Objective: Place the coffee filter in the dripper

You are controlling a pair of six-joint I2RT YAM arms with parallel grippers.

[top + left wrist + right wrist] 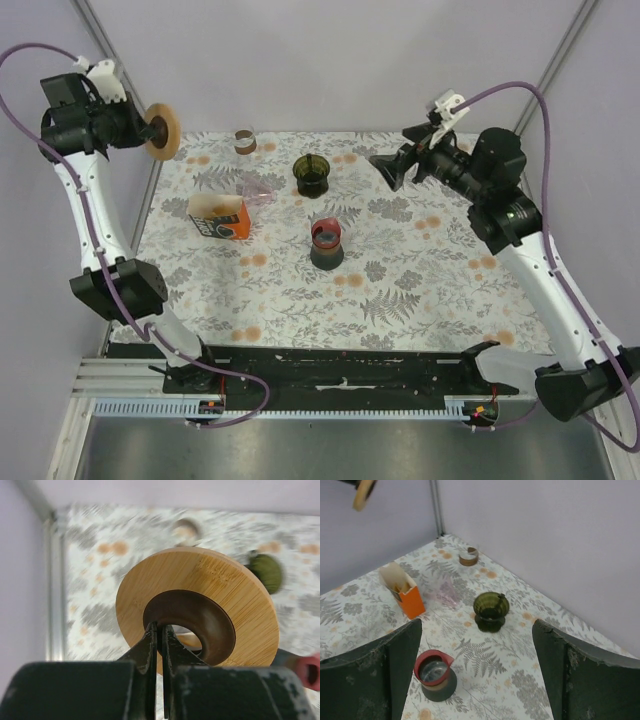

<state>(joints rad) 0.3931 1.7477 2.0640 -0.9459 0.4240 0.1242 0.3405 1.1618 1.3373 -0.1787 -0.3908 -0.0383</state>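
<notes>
Left gripper (159,628): you have it pinched fully closed on the inner lip of a bamboo ring (210,580), lifted high at the far left, well clear of the table (420,290). Gripping at the hole's edge leaves the ring's face hanging free.
Right gripper (388,170): its jaws are spread wide and hold nothing. It hovers over the far right, pointing almost level across the table.
Coffee filter: judged to be the brownish papers inside the open orange carton (220,220) at the left of the table. Neither of your tools is near it.
Dripper: probably the olive-green dripper (311,175), upright and mouth-up at the far centre, so a filter could drop in.
Pink translucent cone (256,187): it lies tipped just beside the carton. You may count it as a second dripper, though you cannot tell.
Red-rimmed jug (326,242): upright in mid-table.
Writing: a dark patch on the carton's side, with nothing legible.
</notes>
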